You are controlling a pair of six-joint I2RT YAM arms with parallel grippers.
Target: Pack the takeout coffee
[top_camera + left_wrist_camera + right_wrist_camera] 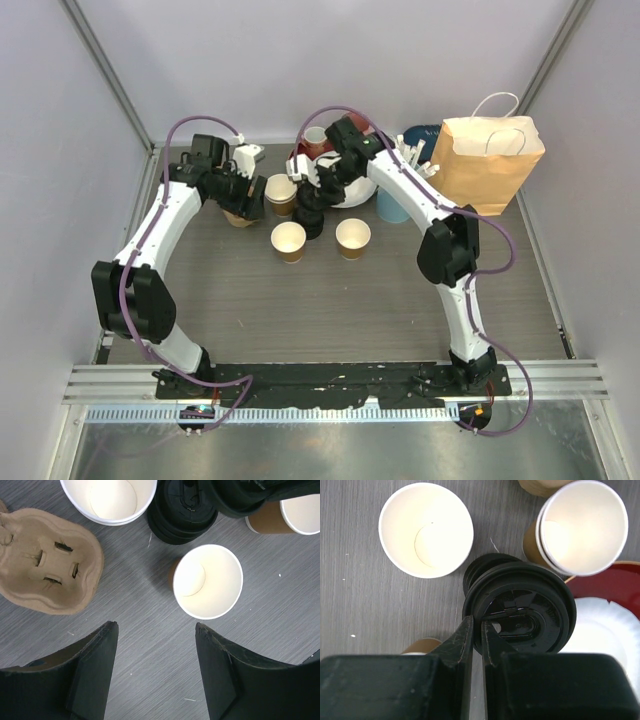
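Black lid (520, 611), pinched thinly by the right gripper (476, 626), may slip or drag nested lids (482, 566); left gripper (156, 626) gapes.

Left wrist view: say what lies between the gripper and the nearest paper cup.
Nothing but bare tabletop between the left gripper and the paper cup, per the left wrist view.

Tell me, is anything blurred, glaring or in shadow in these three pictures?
Top external view: soft, even light, hardly any shadow. Left wrist view: paper cup and table grain sharp, the left gripper's fingers softer. Right wrist view: the right gripper's fingers almost featureless black, a glossy sheen on the black lid, the upper-right cup's inside washed out.
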